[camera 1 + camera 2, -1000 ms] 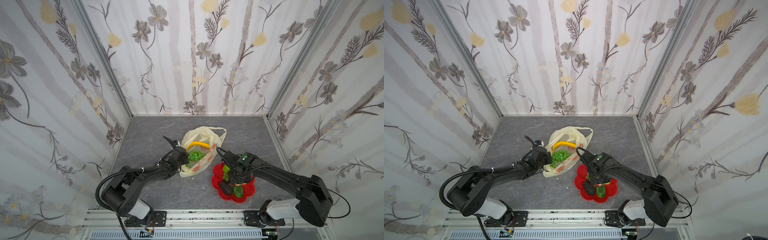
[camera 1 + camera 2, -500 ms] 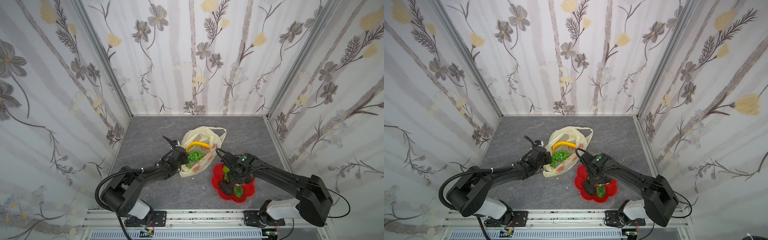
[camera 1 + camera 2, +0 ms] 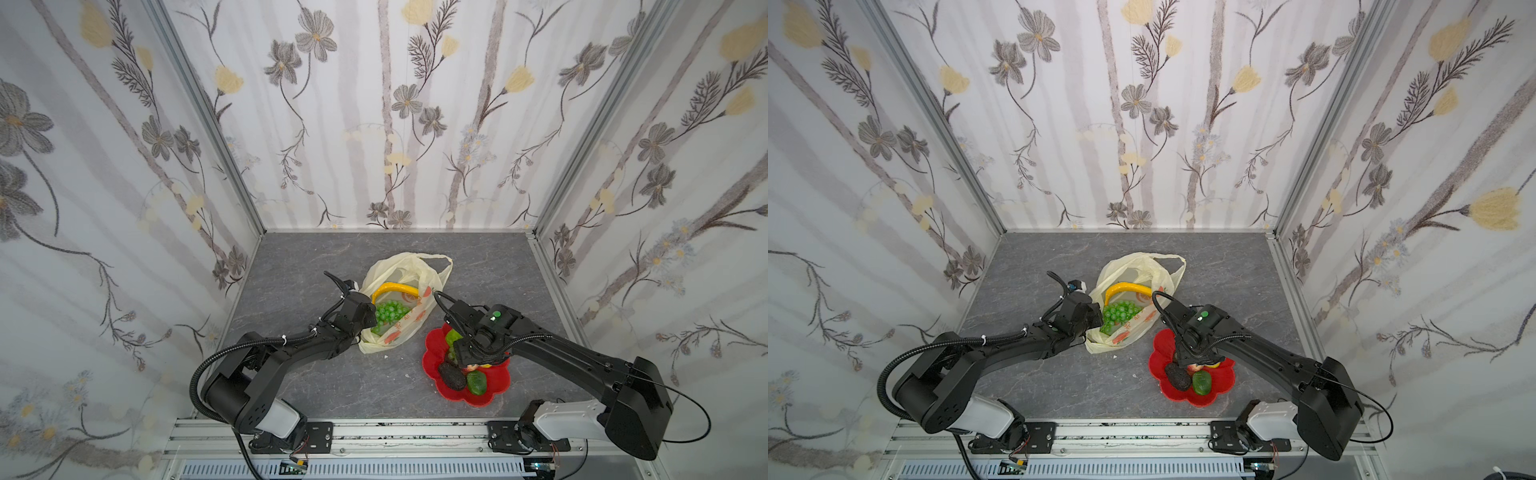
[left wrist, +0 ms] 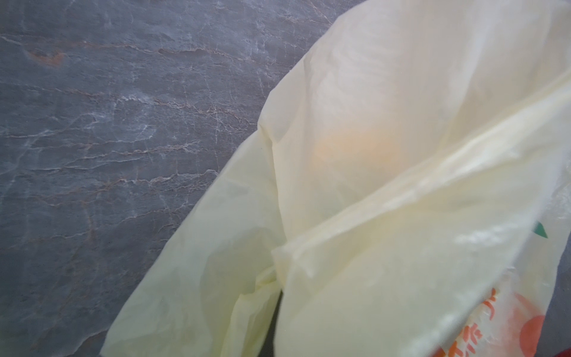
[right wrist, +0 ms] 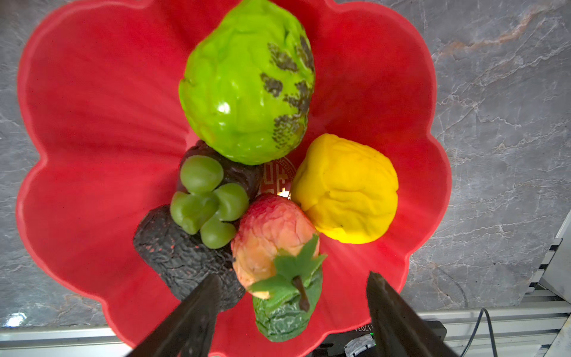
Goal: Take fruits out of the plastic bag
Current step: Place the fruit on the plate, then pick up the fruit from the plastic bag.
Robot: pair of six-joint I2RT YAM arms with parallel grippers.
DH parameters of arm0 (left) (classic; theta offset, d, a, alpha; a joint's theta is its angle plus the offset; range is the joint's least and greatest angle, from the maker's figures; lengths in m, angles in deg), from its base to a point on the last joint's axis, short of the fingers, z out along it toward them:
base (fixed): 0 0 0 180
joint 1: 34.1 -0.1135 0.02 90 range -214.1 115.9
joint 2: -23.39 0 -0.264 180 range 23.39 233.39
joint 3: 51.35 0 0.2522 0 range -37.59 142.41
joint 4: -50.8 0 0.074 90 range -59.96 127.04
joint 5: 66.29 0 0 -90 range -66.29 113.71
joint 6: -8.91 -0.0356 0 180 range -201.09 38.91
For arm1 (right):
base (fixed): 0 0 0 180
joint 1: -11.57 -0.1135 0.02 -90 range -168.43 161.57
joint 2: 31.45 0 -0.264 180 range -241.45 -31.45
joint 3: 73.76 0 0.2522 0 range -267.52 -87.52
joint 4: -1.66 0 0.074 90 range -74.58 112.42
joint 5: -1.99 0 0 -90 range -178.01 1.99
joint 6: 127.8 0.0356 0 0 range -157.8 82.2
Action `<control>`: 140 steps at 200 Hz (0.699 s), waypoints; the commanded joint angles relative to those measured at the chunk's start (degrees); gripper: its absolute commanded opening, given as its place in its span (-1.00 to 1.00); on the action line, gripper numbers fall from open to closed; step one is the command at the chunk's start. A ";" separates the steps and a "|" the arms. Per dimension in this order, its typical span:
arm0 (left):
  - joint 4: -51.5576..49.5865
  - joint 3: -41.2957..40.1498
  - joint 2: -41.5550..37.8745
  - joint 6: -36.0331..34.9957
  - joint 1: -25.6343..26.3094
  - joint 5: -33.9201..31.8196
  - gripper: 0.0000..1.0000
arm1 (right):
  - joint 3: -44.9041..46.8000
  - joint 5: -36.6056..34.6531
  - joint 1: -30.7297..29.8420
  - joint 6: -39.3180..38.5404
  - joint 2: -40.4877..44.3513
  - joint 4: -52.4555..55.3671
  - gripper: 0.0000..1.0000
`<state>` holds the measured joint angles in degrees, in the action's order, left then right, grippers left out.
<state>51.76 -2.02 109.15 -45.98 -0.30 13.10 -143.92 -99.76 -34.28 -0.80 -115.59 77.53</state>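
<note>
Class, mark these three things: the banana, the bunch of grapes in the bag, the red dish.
banana (image 3: 392, 286), in a top view, middle of its curve
bunch of grapes (image 3: 388, 313), in a top view, centre of the cluster
red dish (image 5: 92, 123), right wrist view, bare inner wall

right pincer (image 5: 292, 276) jaws now wider apart over red dish (image 5: 92, 123), strawberry (image 5: 272, 235) lying free

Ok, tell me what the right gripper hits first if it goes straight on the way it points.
The right gripper is open and points into the red dish; the strawberry lies between its fingers, so probably that first. How far off is unclear.
</note>
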 commanded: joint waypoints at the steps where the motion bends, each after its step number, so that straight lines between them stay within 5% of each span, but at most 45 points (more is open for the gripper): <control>1: 2.04 -0.21 -0.66 1.44 -0.81 0.30 -1.00 | -3.11 -2.76 -0.11 0.21 0.71 1.19 0.52; 76: 2.24 -2.35 -2.51 2.41 -2.60 1.45 -1.00 | -18.17 -3.64 -0.60 -6.16 -1.81 -6.36 0.45; 140: 1.84 -1.99 -1.80 3.29 -4.24 3.82 -1.00 | -29.62 -2.31 -2.91 -20.44 -17.41 -21.02 0.40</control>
<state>53.10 -4.47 106.96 -43.60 -4.02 15.92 -170.17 -101.81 -37.23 -12.91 -128.18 65.20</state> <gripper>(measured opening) 0.051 0.701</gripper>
